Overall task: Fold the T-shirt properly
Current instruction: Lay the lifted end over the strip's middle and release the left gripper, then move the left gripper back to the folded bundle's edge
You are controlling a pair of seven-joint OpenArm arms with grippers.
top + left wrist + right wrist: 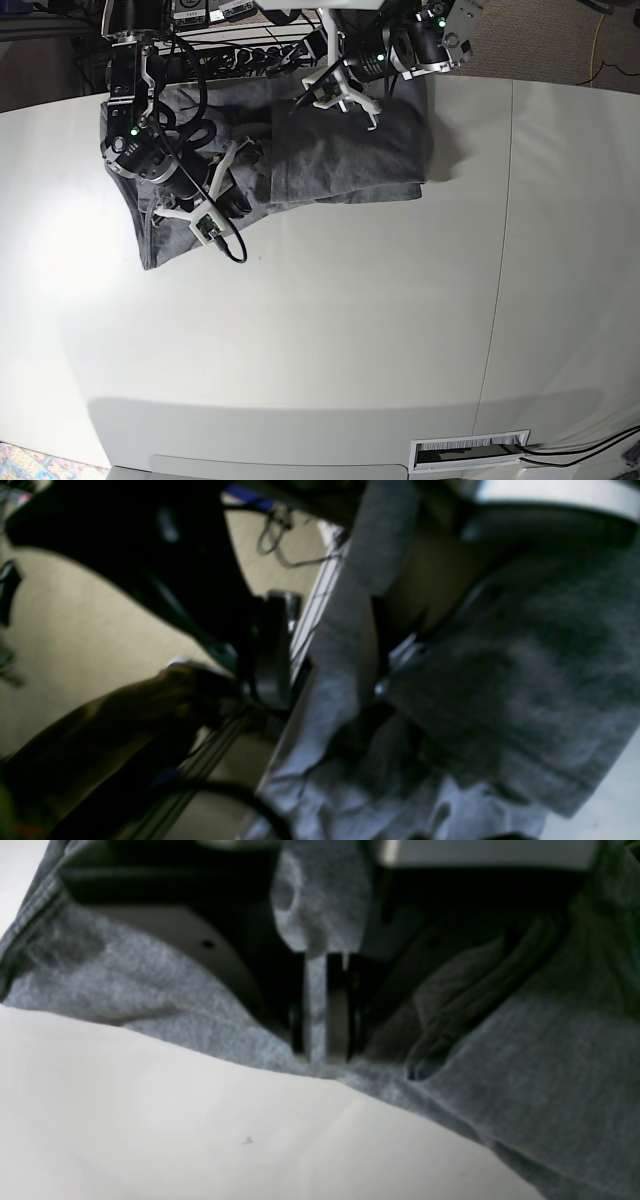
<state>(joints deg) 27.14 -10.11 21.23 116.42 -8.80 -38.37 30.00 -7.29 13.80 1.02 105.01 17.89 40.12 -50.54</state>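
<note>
**Grey shirt bunched at the far edge of a white table**

The white table point(330, 330) fills nearly the whole base view, a thin seam running down its right part and a slotted vent point(470, 451) set in its near edge. Taking the T-shirt point(340, 150) as the landmark: it lies crumpled along the table's far edge, towards the left, with a narrow tail of cloth trailing towards the near side at its left end.

Over that left end stands the right gripper point(325, 1005). In its wrist view the jaws are nearly together with a thin fold of the grey fabric pinched between them, well above the table top.

Behind the T-shirt, past the table edge, sit a dark rack and a tangle of black cables point(235, 45).

Over the shirt's far middle hangs the left gripper point(345, 95), its black fingers partly open above the cloth; its own camera is too blurred to tell whether any fabric is caught. That view also shows tan floor point(100, 625) beyond the edge.

Right of the shirt the table is bare, with brown carpet point(540, 40) beyond it.
</note>
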